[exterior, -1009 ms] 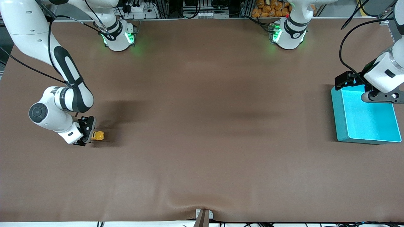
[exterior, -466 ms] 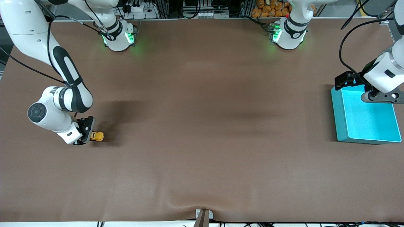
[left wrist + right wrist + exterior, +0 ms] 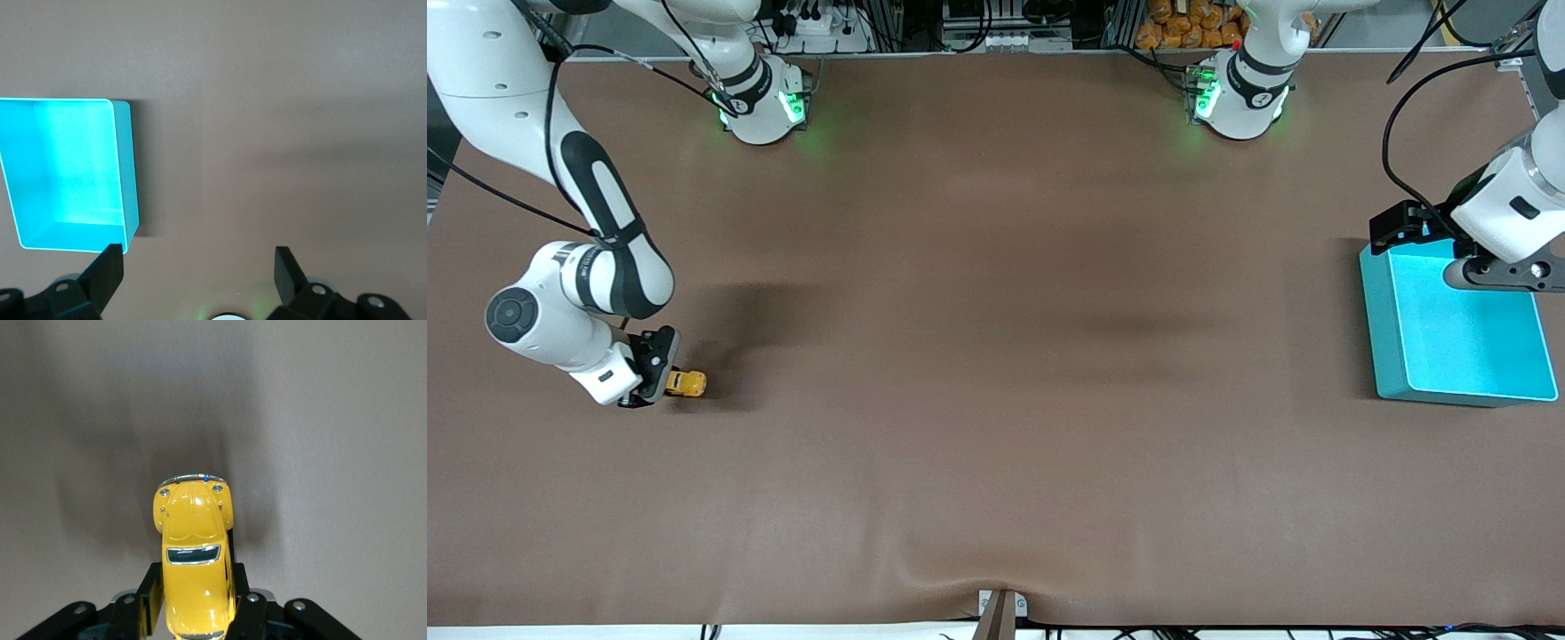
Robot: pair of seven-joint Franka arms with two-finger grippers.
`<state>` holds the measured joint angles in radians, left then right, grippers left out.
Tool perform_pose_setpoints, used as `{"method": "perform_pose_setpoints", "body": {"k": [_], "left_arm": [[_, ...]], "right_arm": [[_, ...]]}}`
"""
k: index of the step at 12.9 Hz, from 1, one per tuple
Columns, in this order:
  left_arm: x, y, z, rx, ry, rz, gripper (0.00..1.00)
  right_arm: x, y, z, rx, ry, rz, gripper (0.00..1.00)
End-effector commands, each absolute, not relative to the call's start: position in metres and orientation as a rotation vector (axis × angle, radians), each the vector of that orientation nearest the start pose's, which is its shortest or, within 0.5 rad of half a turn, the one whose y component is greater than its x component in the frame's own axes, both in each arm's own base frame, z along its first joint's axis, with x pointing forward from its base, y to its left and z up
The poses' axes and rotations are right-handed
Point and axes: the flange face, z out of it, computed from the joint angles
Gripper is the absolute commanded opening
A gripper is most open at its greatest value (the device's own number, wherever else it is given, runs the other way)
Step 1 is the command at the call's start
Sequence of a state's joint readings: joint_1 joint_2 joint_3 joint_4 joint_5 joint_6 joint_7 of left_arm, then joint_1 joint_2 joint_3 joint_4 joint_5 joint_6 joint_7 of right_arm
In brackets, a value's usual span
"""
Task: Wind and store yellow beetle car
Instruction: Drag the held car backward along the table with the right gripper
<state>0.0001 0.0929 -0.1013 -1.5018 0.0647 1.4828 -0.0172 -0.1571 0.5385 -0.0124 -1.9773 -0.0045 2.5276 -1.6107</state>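
So far only the grasp is done: the right tool (image 3: 660, 380) clamps the small glossy yellow beetle toy car (image 3: 687, 383) on the brown bench (image 3: 996, 400), well apart from the empty teal plastic bin (image 3: 1383, 329). The left tool (image 3: 197, 263) waits wide open, holding nothing, over the bin's edge. Winding and storing remain.

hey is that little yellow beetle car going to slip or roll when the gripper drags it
The yellow beetle car looks glossy and rounded, so it may slip. The right gripper is shut on its sides, which probably steadies it. As a wheeled toy, it would likely roll on the table.
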Motion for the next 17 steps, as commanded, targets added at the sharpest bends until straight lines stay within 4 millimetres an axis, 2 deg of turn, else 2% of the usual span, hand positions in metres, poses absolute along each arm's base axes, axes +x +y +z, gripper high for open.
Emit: {"method": "perform_pose_setpoints", "body": {"k": [1, 6, 9, 14, 15, 16, 17], "left_arm": [[0.569, -0.049, 0.6, -3.074, 0.105, 0.166, 1.0], [0.569, -0.049, 0.599, -3.074, 0.105, 0.168, 1.0], [0.569, -0.049, 0.599, -3.074, 0.105, 0.168, 1.0], [0.569, -0.049, 0.598, -3.073, 0.105, 0.17, 1.0], [0.569, -0.049, 0.598, -3.073, 0.105, 0.17, 1.0], [0.569, -0.049, 0.598, -3.073, 0.105, 0.17, 1.0], [0.569, -0.049, 0.598, -3.073, 0.105, 0.17, 1.0]], "right_arm": [[0.6, -0.126, 0.168, -2.324, -2.11, 0.027, 0.0], [0.594, -0.169, 0.163, -2.287, -2.138, 0.033, 0.0], [0.59, -0.195, 0.152, -2.265, -2.151, 0.035, 0.0], [0.586, -0.218, 0.149, -2.267, -2.15, 0.033, 0.0], [0.586, -0.22, 0.15, -2.273, -2.149, 0.027, 0.25], [0.586, -0.222, 0.151, -2.277, -2.147, 0.017, 0.99], [0.586, -0.225, 0.152, -2.271, -2.154, 0.013, 1.0]]}}
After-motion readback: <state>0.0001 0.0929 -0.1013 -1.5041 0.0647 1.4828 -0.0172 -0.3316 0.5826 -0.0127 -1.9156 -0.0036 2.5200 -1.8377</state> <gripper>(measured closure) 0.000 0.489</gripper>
